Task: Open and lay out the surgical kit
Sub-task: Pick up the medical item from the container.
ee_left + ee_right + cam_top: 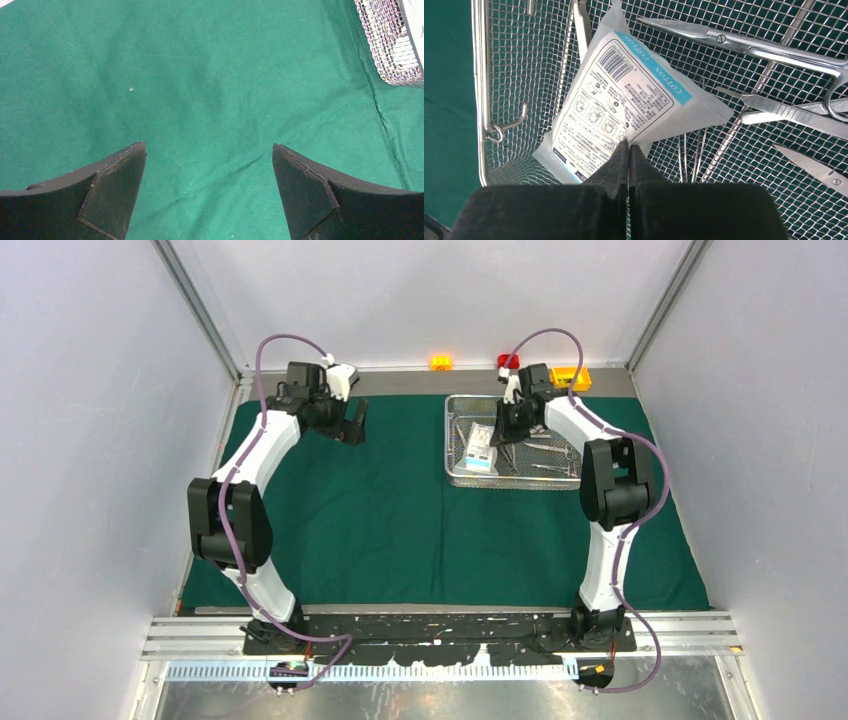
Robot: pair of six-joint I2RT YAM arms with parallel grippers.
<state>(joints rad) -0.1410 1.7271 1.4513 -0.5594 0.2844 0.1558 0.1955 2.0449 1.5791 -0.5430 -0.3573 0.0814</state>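
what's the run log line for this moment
right gripper shut on cotton pouch in mesh tray | left gripper open over green drape

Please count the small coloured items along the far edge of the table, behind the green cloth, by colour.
orange block: 1
red block: 1
yellow box: 1
Total: 3

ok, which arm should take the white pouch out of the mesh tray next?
Right. The right fingers sit inside the mesh tray, shut on the near edge of the white pouch. The left fingers hang open over bare green drape, with the tray off to one side.
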